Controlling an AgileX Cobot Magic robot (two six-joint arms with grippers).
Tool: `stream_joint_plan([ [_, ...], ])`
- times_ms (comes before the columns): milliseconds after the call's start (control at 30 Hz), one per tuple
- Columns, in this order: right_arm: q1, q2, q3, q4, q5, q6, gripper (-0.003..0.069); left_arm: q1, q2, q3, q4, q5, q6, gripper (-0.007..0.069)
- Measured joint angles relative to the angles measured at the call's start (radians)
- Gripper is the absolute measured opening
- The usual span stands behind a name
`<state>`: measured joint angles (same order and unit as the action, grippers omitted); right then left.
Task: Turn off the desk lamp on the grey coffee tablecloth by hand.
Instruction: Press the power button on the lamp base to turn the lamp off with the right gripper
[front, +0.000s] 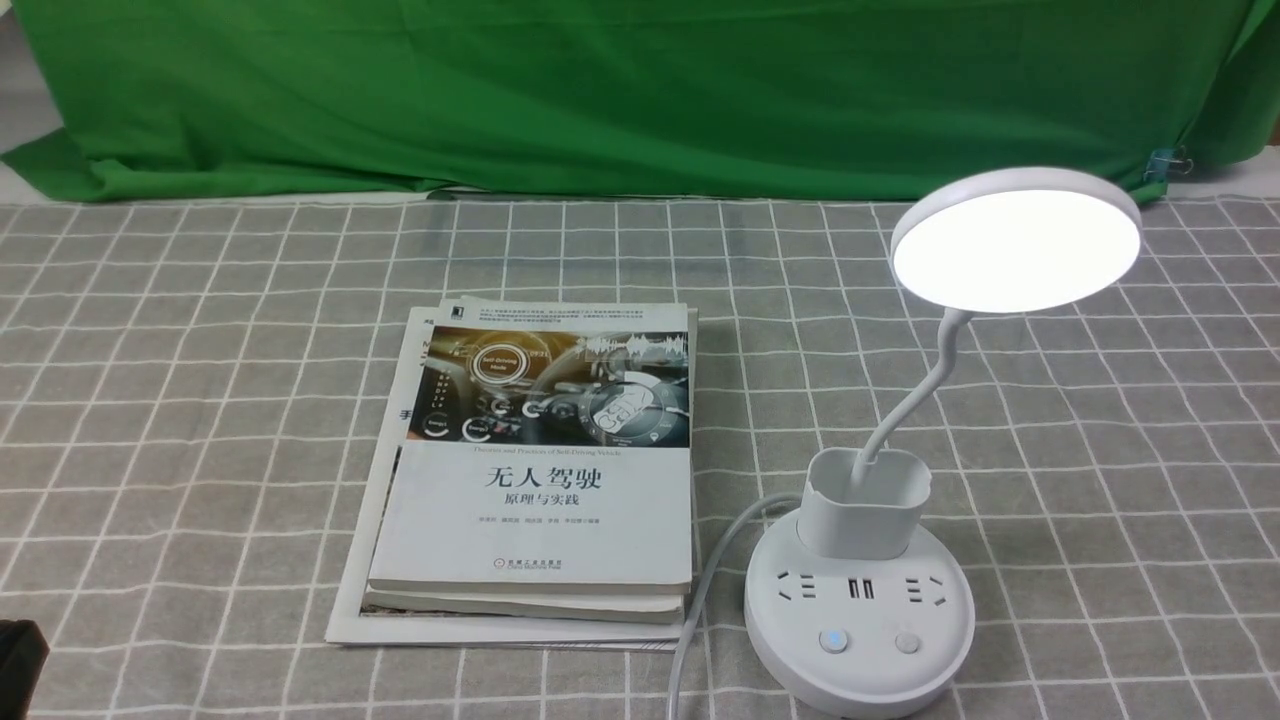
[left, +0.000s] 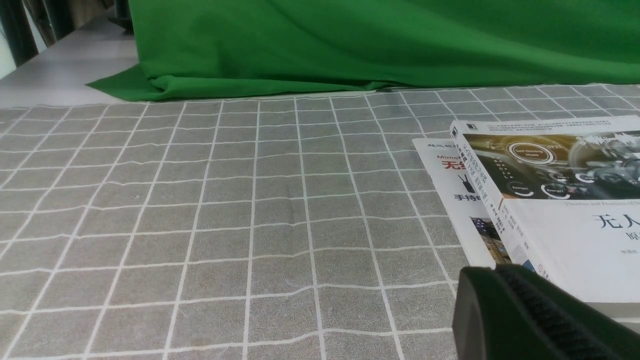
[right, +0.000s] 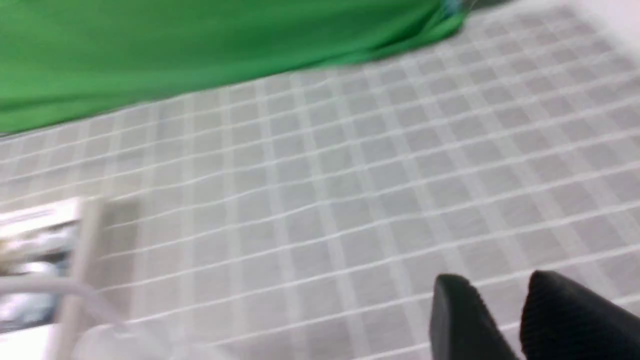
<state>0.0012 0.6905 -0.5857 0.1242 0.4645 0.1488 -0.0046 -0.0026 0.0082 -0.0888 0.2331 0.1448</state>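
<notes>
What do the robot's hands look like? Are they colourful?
No, both are plain black. The left black gripper shows a smooth rounded tip with a ribbed, grippy strip running along it. The right black gripper has two stubby fingers with rounded tips, one finely textured, though that view is blurry. No cables, stickers or markings show.

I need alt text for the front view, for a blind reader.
A lit white desk lamp stands at the right on the grey coffee tablecloth, beside a stack of books; a green backdrop cloth hangs behind.
</notes>
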Motion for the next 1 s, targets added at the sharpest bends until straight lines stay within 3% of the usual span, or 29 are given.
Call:
stream_joint_plan([
  [200,0.069,0.088,0.0,0.124,-0.002,0.036,0.0241,0.0,0.0,0.0,0.001,0.0,0.0,0.0001],
  [367,0.127,0.17,-0.001,0.203,0.029,-0.068,0.0233,0.0,0.0,0.0,0.001,0.0,0.0,0.0001],
  [633,0.275,0.284,-0.005,0.214,0.12,-0.188,0.0096,0.0,0.0,0.0,0.001,0.0,0.0,0.0001],
  [767,0.282,0.305,-0.005,0.2,0.153,-0.193,0.0097,0.0,0.0,0.0,0.001,0.0,0.0,0.0001],
  [1000,0.29,0.371,-0.069,0.147,0.222,-0.194,0.0174,0.0,0.0,0.0,0.001,0.0,0.0,0.0001],
])
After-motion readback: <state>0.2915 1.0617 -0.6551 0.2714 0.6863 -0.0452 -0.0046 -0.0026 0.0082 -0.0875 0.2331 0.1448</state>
